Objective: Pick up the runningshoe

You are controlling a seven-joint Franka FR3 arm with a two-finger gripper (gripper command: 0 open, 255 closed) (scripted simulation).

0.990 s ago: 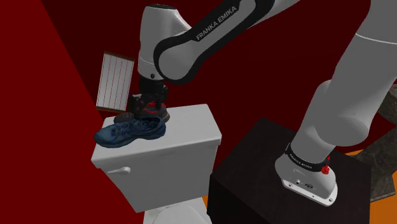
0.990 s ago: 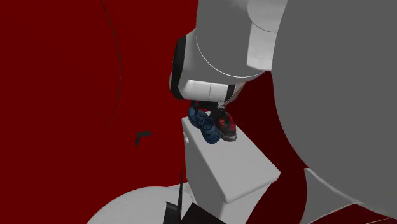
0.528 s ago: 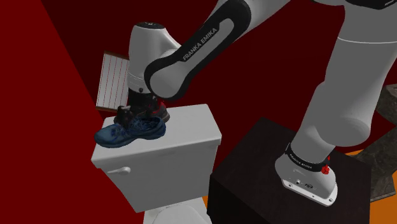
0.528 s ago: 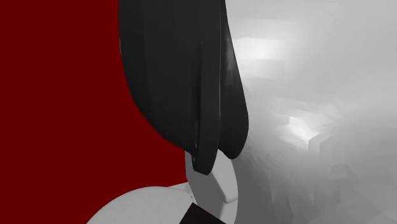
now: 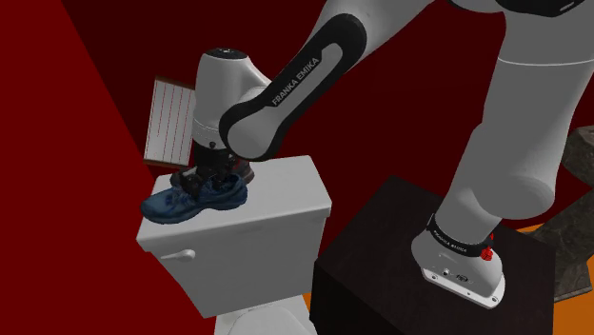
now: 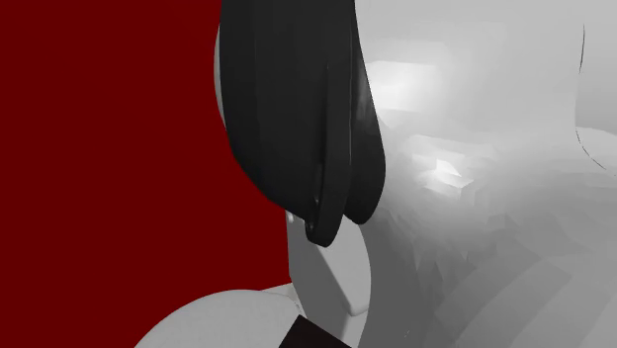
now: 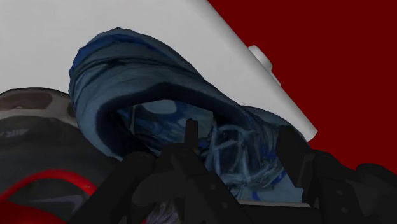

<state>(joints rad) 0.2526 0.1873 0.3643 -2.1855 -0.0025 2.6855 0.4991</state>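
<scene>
A dark blue running shoe lies on the white toilet tank lid, its toe toward the shoulder view's left. A black and red shoe sits just behind it, mostly hidden by the arm. My gripper has come down onto the blue shoe's middle. In the wrist view the gripper is shut on the blue running shoe: one finger is inside the opening and the other outside, with the shoe's side wall clasped between them. The black and red shoe lies beside the fingers.
The tank has a flush handle on its front. A white slatted panel leans on the dark red wall behind it. My black stand is close to the tank's right. The arm's dark joint blocks the second exterior view.
The gripper moved from over the black and red shoe leftward and down onto the blue shoe, then shut on it. The shoe has not left the lid.
</scene>
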